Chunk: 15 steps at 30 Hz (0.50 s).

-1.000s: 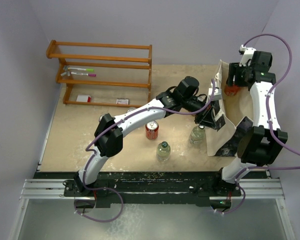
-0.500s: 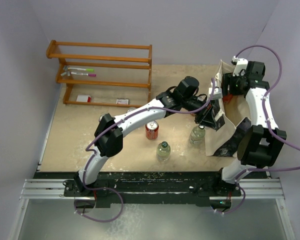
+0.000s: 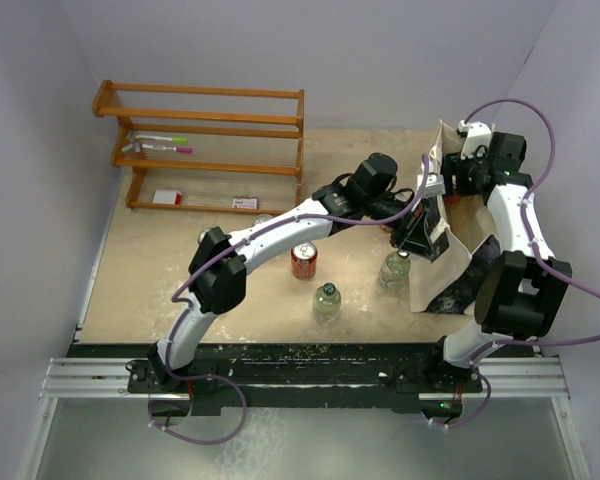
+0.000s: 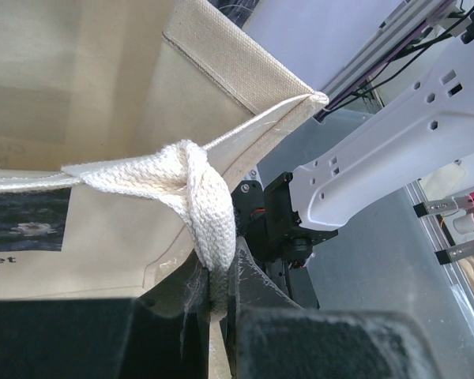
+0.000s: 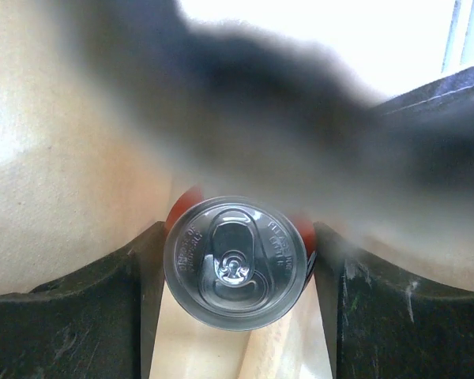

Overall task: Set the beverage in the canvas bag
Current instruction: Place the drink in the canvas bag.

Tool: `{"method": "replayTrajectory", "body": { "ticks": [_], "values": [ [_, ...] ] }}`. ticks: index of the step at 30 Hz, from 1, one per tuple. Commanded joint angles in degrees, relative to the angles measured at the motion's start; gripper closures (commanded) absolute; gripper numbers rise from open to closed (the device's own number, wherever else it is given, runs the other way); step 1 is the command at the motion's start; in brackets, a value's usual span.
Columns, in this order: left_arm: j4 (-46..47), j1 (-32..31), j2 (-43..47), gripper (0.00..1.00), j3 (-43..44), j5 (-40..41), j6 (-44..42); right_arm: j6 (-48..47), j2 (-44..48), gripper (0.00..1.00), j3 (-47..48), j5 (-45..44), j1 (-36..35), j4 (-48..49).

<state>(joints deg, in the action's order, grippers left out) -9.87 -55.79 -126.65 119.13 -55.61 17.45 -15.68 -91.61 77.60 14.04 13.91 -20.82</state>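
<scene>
Right tool [image 5: 237, 309] clamped on red can [image 5: 235, 262] at canvas bag [image 3: 448, 258] mouth; left tool [image 4: 221, 320] pinched tight on bag's handle [image 4: 196, 197], w/ bag standing on bench [image 3: 180, 275].

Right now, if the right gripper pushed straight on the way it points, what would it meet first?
The right gripper holds the red can. Straight past it lies cream cloth of the canvas bag, probably its inside, so that comes first. Depth is unclear.
</scene>
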Motion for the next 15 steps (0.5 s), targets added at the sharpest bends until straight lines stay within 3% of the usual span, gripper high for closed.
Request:
{"method": "replayTrajectory", "body": {
  "ticks": [1,15],
  "values": [
    [2.49,0.00,0.47,1.00,-0.42,-2.79,2.02,-0.70,0.58,1.00,0.17,6.11,0.18,4.70],
    [0.94,0.66,0.83,1.00,-0.98,-2.20,-0.11,9.35,-1.39,1.00,-2.23,14.85,0.20,4.45]
  ]
}}
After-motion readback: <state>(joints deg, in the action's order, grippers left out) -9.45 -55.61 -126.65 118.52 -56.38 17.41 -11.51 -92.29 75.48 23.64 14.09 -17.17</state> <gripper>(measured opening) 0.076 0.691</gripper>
